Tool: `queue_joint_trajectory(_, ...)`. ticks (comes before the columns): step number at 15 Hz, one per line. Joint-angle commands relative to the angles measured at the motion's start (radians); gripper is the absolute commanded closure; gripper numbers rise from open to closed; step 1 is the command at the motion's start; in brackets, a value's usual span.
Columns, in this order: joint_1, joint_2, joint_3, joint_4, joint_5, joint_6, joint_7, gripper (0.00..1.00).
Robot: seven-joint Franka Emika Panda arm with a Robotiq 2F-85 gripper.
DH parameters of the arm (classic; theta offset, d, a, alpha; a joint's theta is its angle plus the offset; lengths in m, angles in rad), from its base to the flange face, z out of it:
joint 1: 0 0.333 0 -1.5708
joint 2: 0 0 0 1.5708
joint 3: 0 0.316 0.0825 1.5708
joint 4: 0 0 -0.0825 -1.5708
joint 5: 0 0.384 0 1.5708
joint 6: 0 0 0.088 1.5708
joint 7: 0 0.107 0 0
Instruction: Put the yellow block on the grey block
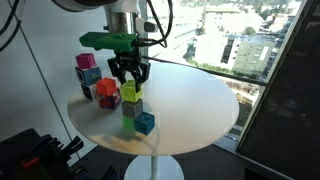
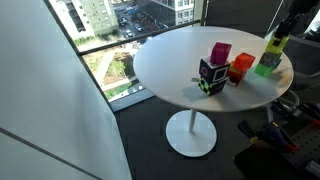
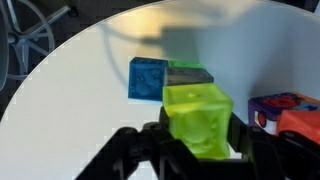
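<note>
My gripper (image 3: pixel 198 138) is shut on the yellow block (image 3: pixel 198 118), a bright lime cube held between the black fingers. In an exterior view the gripper (image 1: pixel 131 82) holds the yellow block (image 1: pixel 131 94) just over the cubes below it. The grey block (image 3: pixel 203 77) shows as a dull grey face right behind the yellow block, next to a darker green cube (image 3: pixel 182 68). I cannot tell whether the yellow block touches it. A blue cube (image 3: pixel 148 77) lies to the left of them. The yellow block also shows in an exterior view (image 2: pixel 271 45).
The round white table (image 1: pixel 190 100) stands by a large window. An orange-red cube (image 1: pixel 108 98), a magenta cube (image 1: pixel 85 62) and a patterned cube (image 1: pixel 92 76) sit beside the gripper. The orange-red cube (image 3: pixel 300 122) is close on the right in the wrist view.
</note>
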Motion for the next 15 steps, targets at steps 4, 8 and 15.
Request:
queue_joint_trajectory(4,0.004,-0.009,-0.004,-0.014,-0.030,0.022,0.036,0.71)
queue_joint_trajectory(8,0.002,-0.002,-0.005,-0.012,-0.030,0.024,0.037,0.71)
queue_joint_trajectory(15,0.000,0.007,-0.009,-0.011,-0.031,0.025,0.039,0.16)
